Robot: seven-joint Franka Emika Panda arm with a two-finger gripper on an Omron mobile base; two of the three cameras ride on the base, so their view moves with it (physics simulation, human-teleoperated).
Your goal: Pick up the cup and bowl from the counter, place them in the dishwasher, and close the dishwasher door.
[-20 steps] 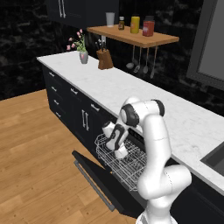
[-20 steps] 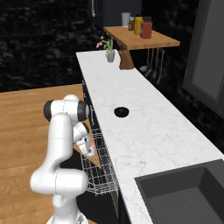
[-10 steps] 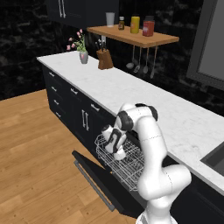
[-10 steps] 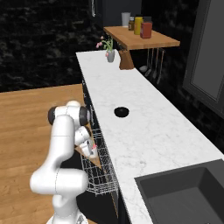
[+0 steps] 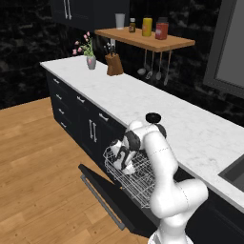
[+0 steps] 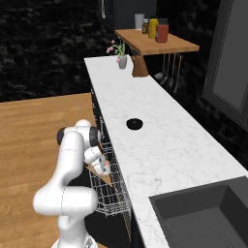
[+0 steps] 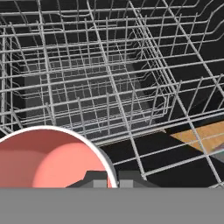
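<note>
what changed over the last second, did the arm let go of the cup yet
The arm has bent lower, carrying the gripper and the cup down into the dishwasher's wire rack. The cup sits at the fingertips; whether it is released cannot be told. The bowl stayed on the counter, and the dishwasher door stayed open.

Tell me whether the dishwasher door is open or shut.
Open. The dishwasher door lies folded down toward the wooden floor, and the white wire rack is pulled out above it, with the claw reaching in.
</note>
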